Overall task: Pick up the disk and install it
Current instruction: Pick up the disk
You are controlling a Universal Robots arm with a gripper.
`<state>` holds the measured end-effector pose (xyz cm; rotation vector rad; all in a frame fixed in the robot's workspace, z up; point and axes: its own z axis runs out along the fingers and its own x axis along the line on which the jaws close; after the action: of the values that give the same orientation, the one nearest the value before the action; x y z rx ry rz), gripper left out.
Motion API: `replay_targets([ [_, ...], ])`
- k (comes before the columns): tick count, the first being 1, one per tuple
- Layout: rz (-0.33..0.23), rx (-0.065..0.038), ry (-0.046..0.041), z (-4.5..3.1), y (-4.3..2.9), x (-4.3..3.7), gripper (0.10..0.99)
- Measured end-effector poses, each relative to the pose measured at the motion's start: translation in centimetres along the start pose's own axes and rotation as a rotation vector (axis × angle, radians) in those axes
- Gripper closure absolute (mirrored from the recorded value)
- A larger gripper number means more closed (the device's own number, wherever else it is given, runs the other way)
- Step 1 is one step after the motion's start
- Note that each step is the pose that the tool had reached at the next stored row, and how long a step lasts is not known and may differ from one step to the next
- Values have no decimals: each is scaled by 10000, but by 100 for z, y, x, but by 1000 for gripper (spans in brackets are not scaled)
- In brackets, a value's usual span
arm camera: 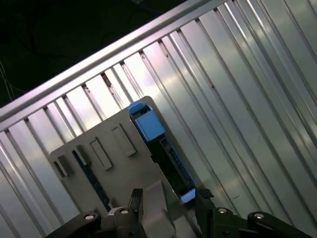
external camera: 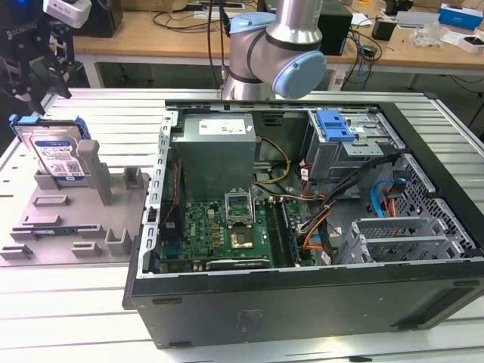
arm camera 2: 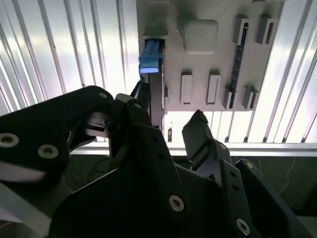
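The disk [external camera: 54, 151], silver with a white-and-blue label and a blue carrier, stands on edge in a grey holder [external camera: 91, 219] at the exterior view's left. My gripper [external camera: 47, 83] hangs just above its top edge. In both wrist views the disk is seen edge-on, its blue end tab [arm camera 2: 150, 57] [arm camera: 147, 124] nearest the cameras. My gripper [arm camera 2: 170, 106] [arm camera: 170, 198] is open, with one black finger on each side of the disk's line and nothing held between them.
An open computer case [external camera: 302, 302] lies flat across the middle and the exterior view's right, with the motherboard [external camera: 219, 227] and a drive bay with a blue latch [external camera: 335, 125] exposed. The arm's base [external camera: 276, 53] rises behind the case. The ribbed metal table [external camera: 76, 302] lies beneath.
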<state>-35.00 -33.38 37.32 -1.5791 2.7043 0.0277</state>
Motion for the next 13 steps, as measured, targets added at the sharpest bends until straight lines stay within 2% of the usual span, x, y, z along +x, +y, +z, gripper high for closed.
replay_targets([
  [13,-2441,100,164,47,-1,1,545],
])
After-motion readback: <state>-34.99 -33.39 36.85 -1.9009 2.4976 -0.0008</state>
